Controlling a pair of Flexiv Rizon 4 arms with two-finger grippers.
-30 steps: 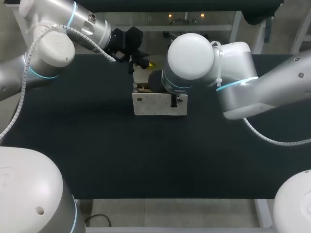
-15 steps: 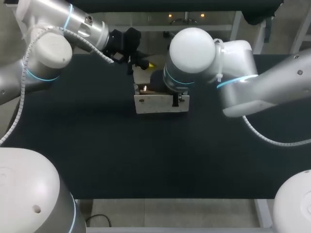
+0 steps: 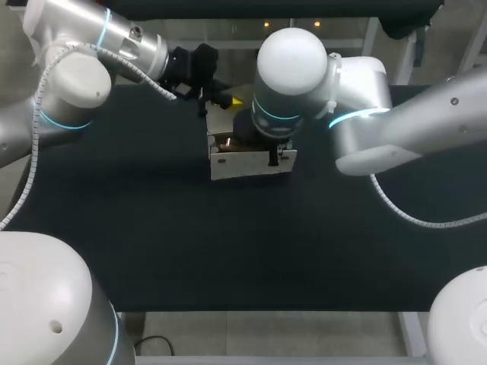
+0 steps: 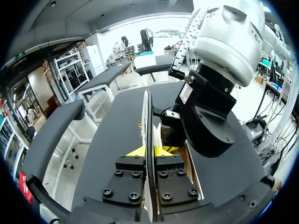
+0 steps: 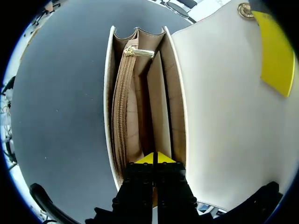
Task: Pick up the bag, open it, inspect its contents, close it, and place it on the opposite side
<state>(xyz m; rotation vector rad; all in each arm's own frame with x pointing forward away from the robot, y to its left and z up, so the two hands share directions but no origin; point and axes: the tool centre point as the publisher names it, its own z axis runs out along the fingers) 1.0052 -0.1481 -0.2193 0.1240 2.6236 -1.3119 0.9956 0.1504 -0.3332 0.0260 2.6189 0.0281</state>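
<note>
Right arm (image 3: pixel 293 61) has swung its big joint back and a touch to my left over the last second, and the bag (image 3: pixel 247 163) has stayed about where it was. The left arm has barely shifted.

Now the bag sits on the table (image 3: pixel 152 228) around the middle, a little left of centre and toward the far side. Its long axis runs left to right across the table, with the mouth facing up and open. The flap (image 4: pixel 147 121) stands up from the far edge.

My left gripper (image 4: pixel 150 150) is clamped tight on that flap, a yellow tip on each face, and the flap runs edge-on straight between them. From the right wrist I can see one of its yellow fingertips (image 5: pixel 275 51) lying on the flap's pale inner face, with a gold clasp (image 5: pixel 244 9) just beyond it.

My right gripper (image 5: pixel 154 157) hangs straight over the mouth, looking down into tan compartments. A zip (image 5: pixel 122 107) runs lengthwise along the pocket beside it. Its yellow tips are pressed together at the bag's near end, above the middle pocket. Whether they nip any lining, I can't tell. In the head view the right wrist hides most of that gripper.
</note>
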